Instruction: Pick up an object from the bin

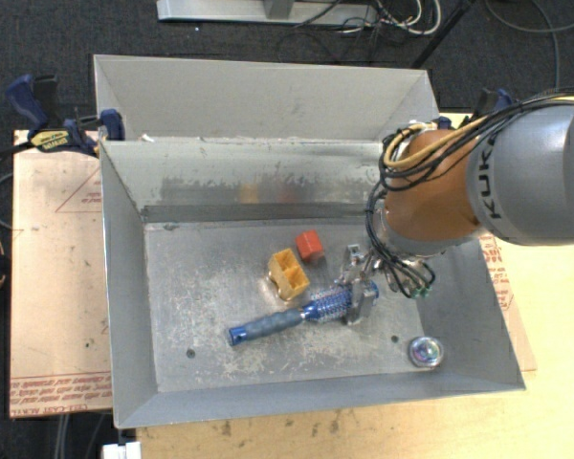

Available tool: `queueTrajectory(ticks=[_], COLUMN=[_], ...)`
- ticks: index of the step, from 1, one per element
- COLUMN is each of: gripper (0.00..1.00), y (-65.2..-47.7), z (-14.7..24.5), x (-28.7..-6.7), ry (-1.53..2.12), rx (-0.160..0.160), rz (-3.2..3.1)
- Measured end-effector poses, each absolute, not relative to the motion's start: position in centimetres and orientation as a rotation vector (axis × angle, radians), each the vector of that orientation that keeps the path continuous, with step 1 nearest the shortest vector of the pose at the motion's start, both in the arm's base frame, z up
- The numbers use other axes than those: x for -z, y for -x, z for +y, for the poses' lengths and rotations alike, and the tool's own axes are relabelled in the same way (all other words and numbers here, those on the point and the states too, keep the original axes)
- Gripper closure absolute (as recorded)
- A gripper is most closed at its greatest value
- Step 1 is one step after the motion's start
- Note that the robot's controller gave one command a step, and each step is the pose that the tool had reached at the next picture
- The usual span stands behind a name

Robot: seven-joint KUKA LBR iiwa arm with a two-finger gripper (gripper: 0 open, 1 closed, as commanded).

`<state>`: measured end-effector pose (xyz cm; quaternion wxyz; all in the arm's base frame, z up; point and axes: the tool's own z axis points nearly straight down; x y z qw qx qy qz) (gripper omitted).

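Observation:
My gripper (356, 293) is down near the bin floor, right of centre, under the orange cover. Its metal fingers stand at the bristle end of a blue hairbrush (285, 319), which lies flat with its handle pointing to the lower left. Whether the brush head sits between the fingers I cannot make out. A yellow plastic block (289, 273) lies just left of the gripper. A small orange-red cube (310, 246) rests behind it, toward the back wall.
A small shiny clear ball (425, 352) sits in the front right corner of the bin. The arm and its cables cover the right side of the bin.

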<state>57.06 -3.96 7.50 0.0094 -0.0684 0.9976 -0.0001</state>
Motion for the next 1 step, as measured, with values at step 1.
queueTrajectory(ticks=[1], gripper=[1.00], y=[-58.78], z=[-0.75], x=[-21.96], ry=[0.183], rx=[0.000], rz=[3.124])
